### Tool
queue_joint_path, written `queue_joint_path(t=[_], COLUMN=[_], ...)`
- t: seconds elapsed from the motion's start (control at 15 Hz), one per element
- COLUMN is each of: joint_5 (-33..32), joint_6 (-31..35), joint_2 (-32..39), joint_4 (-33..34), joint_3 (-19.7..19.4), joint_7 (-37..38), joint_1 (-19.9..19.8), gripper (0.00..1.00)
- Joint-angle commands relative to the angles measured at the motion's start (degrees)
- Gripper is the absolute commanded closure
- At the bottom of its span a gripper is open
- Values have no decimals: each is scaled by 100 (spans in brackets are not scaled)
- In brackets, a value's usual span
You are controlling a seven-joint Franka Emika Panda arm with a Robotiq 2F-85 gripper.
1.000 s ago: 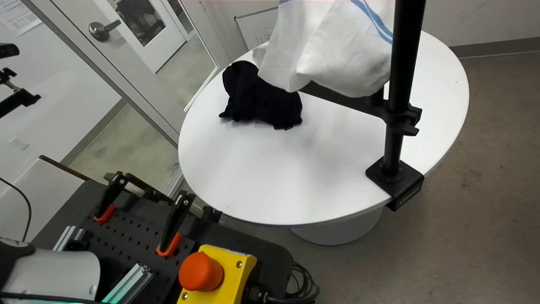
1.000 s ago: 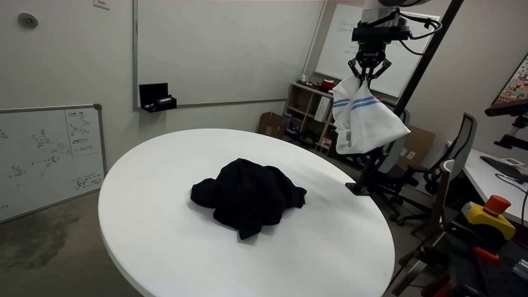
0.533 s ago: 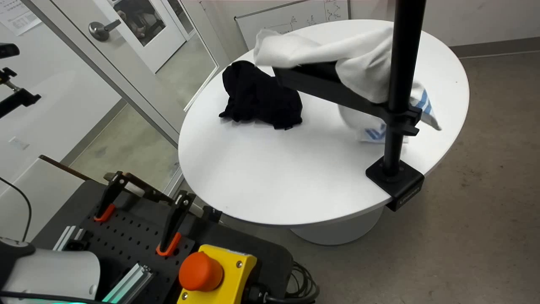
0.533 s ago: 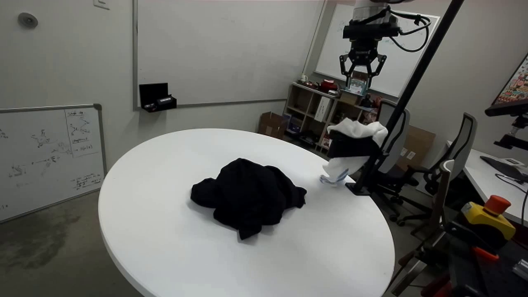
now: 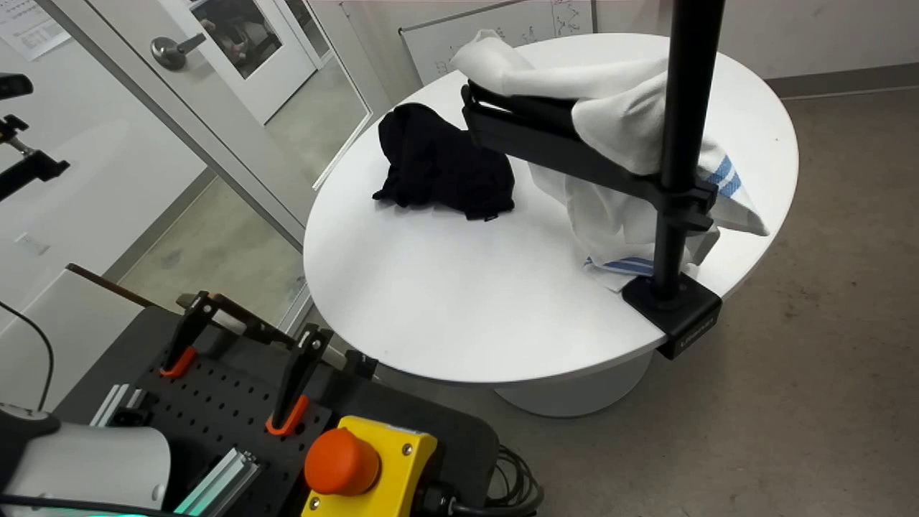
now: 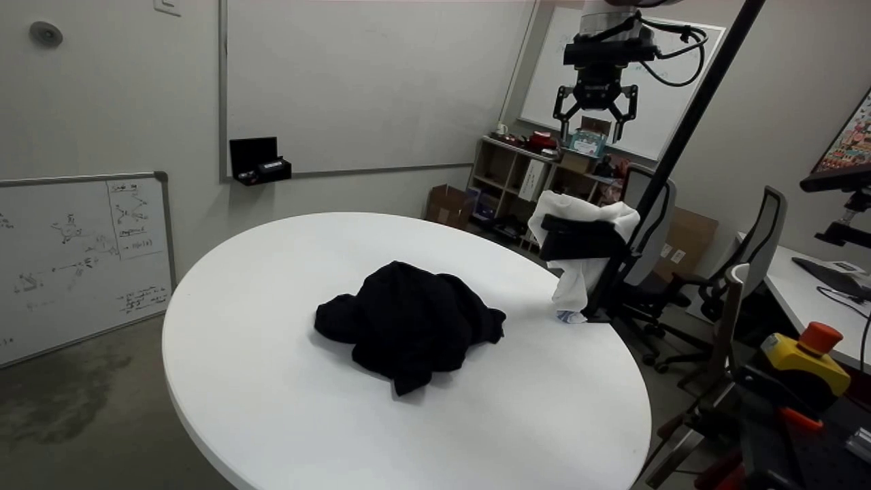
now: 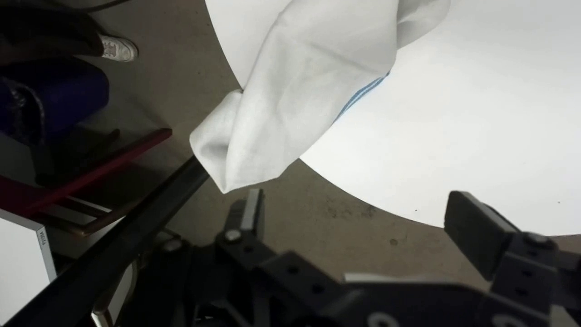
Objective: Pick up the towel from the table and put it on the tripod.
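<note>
Wrist view: jaws spread wide, nothing between them, above the towel (image 7: pixel 313 81) and apart from it.
Jaws: if brought lower, could hook the towel; rising seems safest.
Towel: draped over the bracket (image 5: pixel 563 154) of the stand (image 5: pixel 688 108), lower folds (image 5: pixel 610 226) near the surface (image 5: pixel 445 301), contact unclear.
Lower folds: could outweigh the top and drag it off if the stand is knocked.
Dark cloth (image 6: pixel 415 323): on the surface, apart from the towel.
</note>
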Motion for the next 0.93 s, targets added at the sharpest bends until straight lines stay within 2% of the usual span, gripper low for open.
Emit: queue_joint_path(t=[0.0,0.2,0.33,0.67,0.87], joint_5=[382,863,938,657,387], joint_6=[-62,195,314,643,1107], joint_2=[-180,-524,-696,-1379,-1837], joint_4=[-217,-848,-1249,-2405,-3150], joint_3=[51,199,220,117,104], joint_7=[-190,-245,-189,138,384], joint_1=[144,227,338,523,559], gripper=[0,0,0,0,0])
